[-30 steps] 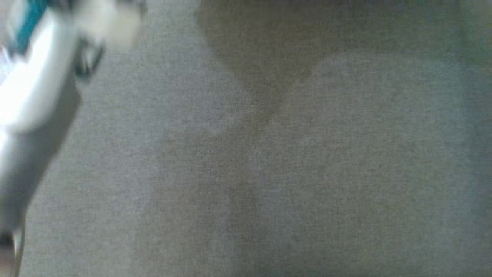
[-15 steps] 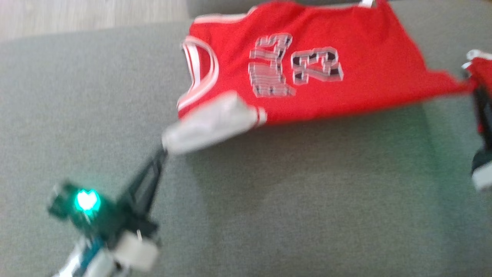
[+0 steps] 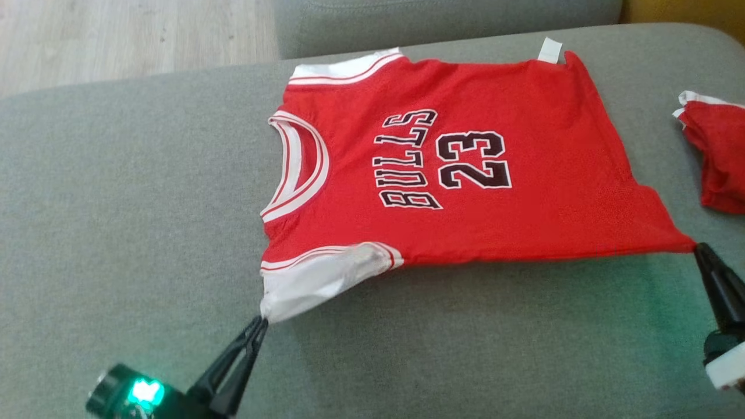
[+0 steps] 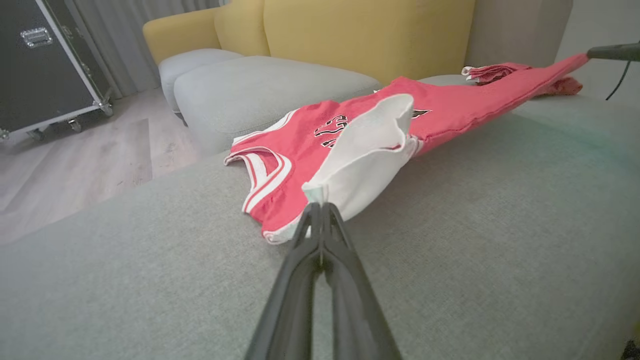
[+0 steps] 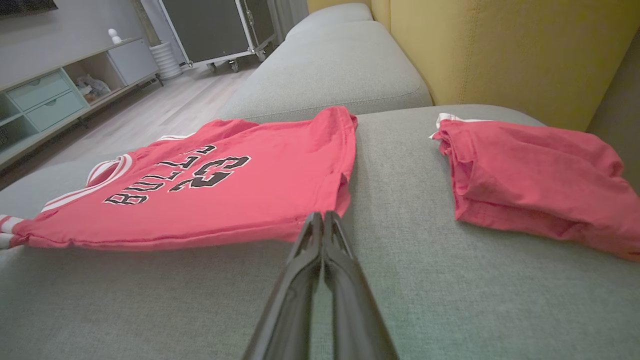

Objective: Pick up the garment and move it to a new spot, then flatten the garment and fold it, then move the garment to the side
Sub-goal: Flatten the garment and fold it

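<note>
Left claw (image 3: 262, 323) pinches the white sleeve and right claw (image 3: 701, 250) the hem corner, stretching the red jersey (image 3: 524, 145) over the grey sofa (image 3: 116, 203), so pull evenly and lower it flat.

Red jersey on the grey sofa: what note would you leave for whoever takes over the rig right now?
Left pincer: shut on the white sleeve of the jersey.
Right pincer: shut on the near hem corner.
The jersey lies print up on the sofa cushion, its near edge lifted and stretched taut between the pincers. Another red garment lies folded to the right.
Done: picked up, spread out.
Left: lay it flat, fold it, move it aside.
</note>
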You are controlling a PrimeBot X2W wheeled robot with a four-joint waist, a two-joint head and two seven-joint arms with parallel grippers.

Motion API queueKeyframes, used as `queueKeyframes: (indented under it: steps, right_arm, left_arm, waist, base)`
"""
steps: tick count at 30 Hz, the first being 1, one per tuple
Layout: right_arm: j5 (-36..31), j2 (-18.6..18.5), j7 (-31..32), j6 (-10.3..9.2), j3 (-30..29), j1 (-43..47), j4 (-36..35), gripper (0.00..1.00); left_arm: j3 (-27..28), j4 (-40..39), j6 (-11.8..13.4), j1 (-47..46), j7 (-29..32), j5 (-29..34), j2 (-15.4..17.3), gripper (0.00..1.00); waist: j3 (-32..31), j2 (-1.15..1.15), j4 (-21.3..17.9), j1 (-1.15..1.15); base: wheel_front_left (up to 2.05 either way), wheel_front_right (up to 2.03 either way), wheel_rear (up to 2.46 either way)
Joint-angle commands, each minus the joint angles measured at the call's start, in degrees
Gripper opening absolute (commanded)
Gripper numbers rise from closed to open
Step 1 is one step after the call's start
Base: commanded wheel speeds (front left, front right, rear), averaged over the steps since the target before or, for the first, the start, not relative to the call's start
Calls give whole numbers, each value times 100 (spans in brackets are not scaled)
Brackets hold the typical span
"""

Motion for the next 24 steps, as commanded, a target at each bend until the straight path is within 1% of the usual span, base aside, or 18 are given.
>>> queueKeyframes:
  steps: [1,5,8,9,14,15,19,24]
  right_arm:
    - [-26,-202,-29,-4,-95,-103,-149,0]
    - [9,-135,64,-4,-71,-440,-59,0]
    - [30,-80,116,-4,11,-851,95,0]
    - [56,-47,137,-4,99,-1165,201,0]
    - [128,-48,135,-4,421,-1994,556,0]
    - [158,-43,119,-4,562,-2309,707,0]
    - [225,-23,71,-4,815,-2842,1027,0]
    - [390,140,48,-4,1147,-3327,1559,0]
  left_arm:
    - [273,-191,10,-404,7,88,256,0]
    - [353,-110,-151,-1087,119,326,223,0]
    - [388,117,-359,-1776,212,559,148,0]
    - [394,349,-544,-2296,261,733,85,0]
    - [394,1054,-960,-3525,318,1065,-183,0]
    - [371,1361,-1108,-3954,300,1184,-299,0]
    - [354,1999,-1253,-4654,221,1373,-553,0]
    - [403,2839,-1315,-5013,149,1227,-937,0]
  waist:
    - [87,-1,-3,0]
    - [331,-1,-23,0]
    - [573,-1,-49,0]
    - [738,-1,-74,0]
    - [1130,-1,-148,0]
    - [1261,-1,-174,0]
    - [1469,-1,-194,0]
    - [1591,-1,-212,0]
  base:
    - [0,0,0]
    - [0,0,0]
    - [0,0,0]
    - [0,0,0]
    - [0,0,0]
    - [0,0,0]
    - [0,0,0]
    - [0,0,0]
